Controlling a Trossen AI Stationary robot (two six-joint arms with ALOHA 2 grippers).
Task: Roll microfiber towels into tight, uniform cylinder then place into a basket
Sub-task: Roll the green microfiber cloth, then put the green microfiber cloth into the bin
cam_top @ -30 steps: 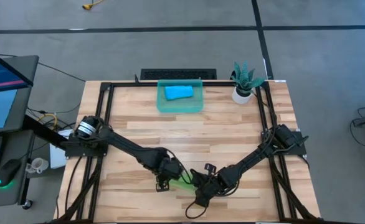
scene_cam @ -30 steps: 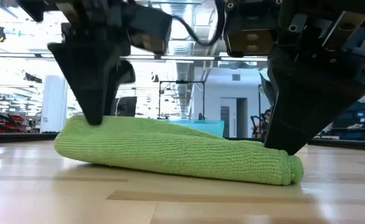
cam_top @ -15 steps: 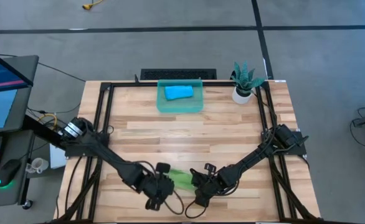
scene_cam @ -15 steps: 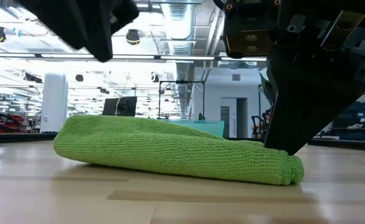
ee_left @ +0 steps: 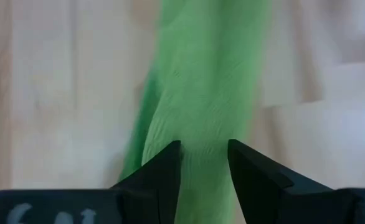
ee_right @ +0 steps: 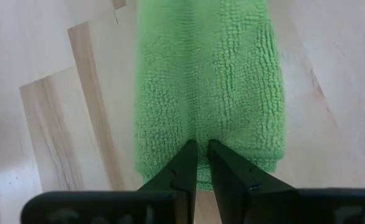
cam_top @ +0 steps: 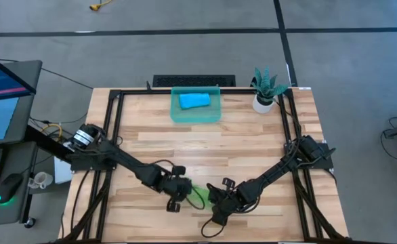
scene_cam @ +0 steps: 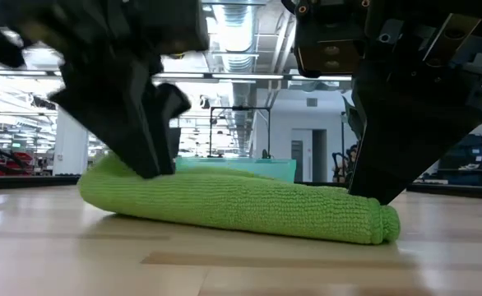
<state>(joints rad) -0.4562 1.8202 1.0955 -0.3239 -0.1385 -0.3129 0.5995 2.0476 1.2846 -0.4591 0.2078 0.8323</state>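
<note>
Bare surface [cam_top: 205, 146] lies open between the near rolled green towel [cam_top: 199, 196] and the far basket [cam_top: 196, 115]; a potted plant [cam_top: 265, 91] stands right of it.

— Where does the high view sit?
— Overhead, looking straight down on the whole table [cam_top: 205, 146]. The low one sits at tabletop height, close, facing across into the room.
— And the wrist cameras?
— Each looks forward past its own fingers, very near the green towel [ee_right: 208, 87], which all four views share.

Two dark jointed arms [cam_top: 127, 163], black cables
</note>
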